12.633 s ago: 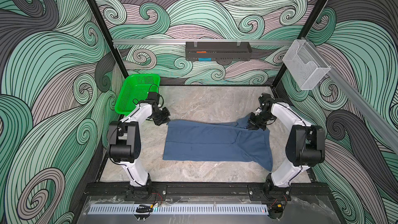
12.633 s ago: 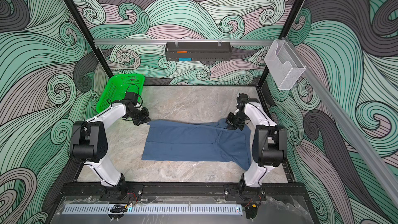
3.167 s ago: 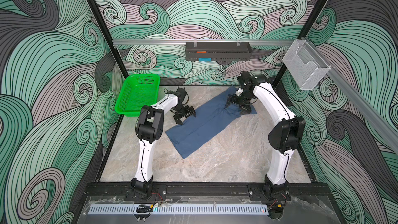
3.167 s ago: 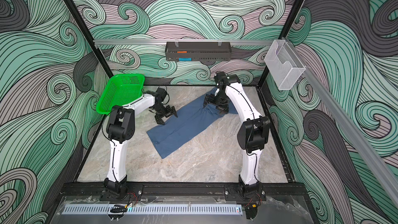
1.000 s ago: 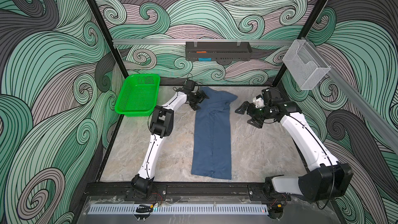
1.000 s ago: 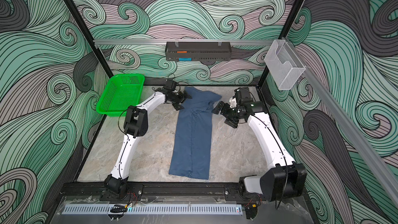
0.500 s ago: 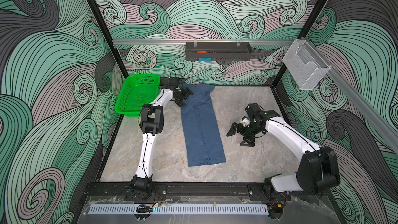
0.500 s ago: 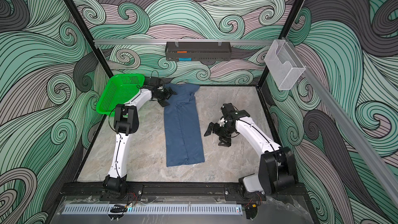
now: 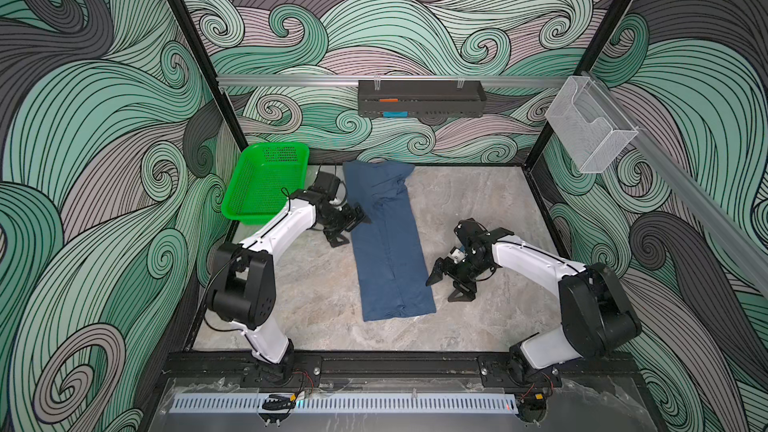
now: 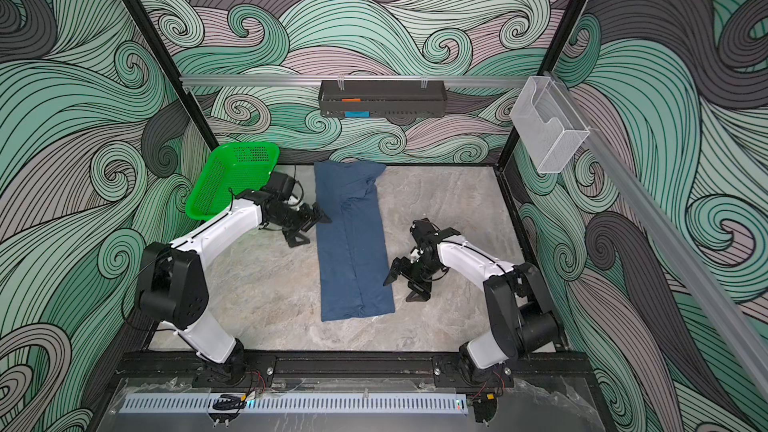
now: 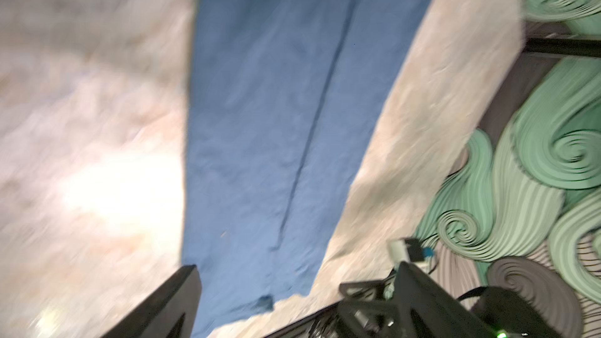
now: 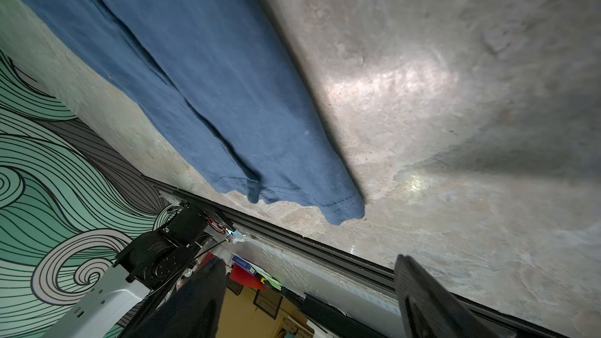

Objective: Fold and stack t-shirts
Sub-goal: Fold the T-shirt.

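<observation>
Fingers on left gripper (image 9: 348,229) and right gripper (image 9: 448,286) gape empty, flanking the t-shirt (image 9: 388,243). I reckon that readies both for 1 crosswise fold.

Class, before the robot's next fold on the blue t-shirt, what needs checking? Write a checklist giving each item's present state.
1. The t-shirt lies flat on the table as one long strip: ok.
2. Left hand open, empty: ok.
3. Right hand open, empty: ok.
4. Left hand clear of the t-shirt: ok; a fingertip is over its edge, but well above.
5. Far end as narrow as the strip: not ok, it flares.
6. Green basket apart from the t-shirt: ok.
</observation>
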Robot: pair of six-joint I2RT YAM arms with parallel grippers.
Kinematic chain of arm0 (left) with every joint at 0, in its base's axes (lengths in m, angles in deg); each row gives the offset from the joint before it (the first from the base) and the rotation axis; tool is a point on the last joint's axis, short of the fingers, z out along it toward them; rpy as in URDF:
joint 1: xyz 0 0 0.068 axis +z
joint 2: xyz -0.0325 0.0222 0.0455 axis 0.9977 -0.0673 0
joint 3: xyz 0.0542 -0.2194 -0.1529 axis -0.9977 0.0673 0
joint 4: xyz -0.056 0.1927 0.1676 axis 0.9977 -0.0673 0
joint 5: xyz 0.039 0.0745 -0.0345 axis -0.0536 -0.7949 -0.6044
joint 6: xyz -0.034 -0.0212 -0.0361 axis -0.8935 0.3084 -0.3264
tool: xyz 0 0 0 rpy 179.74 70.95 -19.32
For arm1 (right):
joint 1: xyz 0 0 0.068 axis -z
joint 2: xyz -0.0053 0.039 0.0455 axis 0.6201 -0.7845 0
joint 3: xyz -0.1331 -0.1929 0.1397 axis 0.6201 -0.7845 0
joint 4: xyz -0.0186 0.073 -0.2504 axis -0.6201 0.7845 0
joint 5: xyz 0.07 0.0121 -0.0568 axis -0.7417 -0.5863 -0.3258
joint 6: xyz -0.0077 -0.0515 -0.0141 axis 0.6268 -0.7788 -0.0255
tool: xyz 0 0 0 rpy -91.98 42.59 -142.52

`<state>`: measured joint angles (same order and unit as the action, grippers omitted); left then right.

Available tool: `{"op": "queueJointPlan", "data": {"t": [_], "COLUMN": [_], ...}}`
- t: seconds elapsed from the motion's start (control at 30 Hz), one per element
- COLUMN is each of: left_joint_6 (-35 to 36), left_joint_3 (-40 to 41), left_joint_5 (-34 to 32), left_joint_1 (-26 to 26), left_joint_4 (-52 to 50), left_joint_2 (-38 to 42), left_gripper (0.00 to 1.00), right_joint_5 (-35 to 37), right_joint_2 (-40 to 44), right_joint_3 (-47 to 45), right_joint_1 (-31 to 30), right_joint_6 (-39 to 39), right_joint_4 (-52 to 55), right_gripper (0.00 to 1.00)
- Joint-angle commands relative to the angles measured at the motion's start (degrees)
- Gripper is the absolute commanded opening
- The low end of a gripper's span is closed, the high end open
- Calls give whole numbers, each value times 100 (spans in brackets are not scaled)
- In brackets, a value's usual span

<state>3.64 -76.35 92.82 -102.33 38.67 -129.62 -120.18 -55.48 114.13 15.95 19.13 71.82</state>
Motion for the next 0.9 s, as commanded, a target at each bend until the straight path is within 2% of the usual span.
{"op": "queueJointPlan", "data": {"t": [0.0,0.17,0.3,0.4,0.6,0.77,0.83,0.87], "left_joint_6": [343,267,-94,-331,-463,-419,-410,-409], "left_joint_3": [931,1841,2432,2675,2478,2122,2063,2052], "left_joint_5": [-73,-110,33,165,235,176,195,221], "left_joint_1": [-87,-356,-431,-484,-745,-1097,-1234,-1287], "left_joint_4": [-432,-19,778,1311,1605,1342,1282,1267], "left_joint_2": [211,406,235,-19,-517,-790,-889,-940], "left_gripper": [96,96,96,96,96,95,89,77], "right_joint_5": [-69,-64,-80,-48,-7,-49,-68,-110], "right_joint_2": [-194,-515,-808,-1006,-1493,-1839,-1914,-1955], "right_joint_3": [-153,-171,-116,-74,110,330,380,397], "right_joint_1": [-80,-153,-162,-159,-180,-271,-317,-350], "right_joint_6": [140,132,90,61,-72,-150,-134,-124], "right_joint_4": [-294,-419,-515,-603,-689,-667,-693,-721], "right_gripper": [84,84,74,73,72,63,58,53]}}
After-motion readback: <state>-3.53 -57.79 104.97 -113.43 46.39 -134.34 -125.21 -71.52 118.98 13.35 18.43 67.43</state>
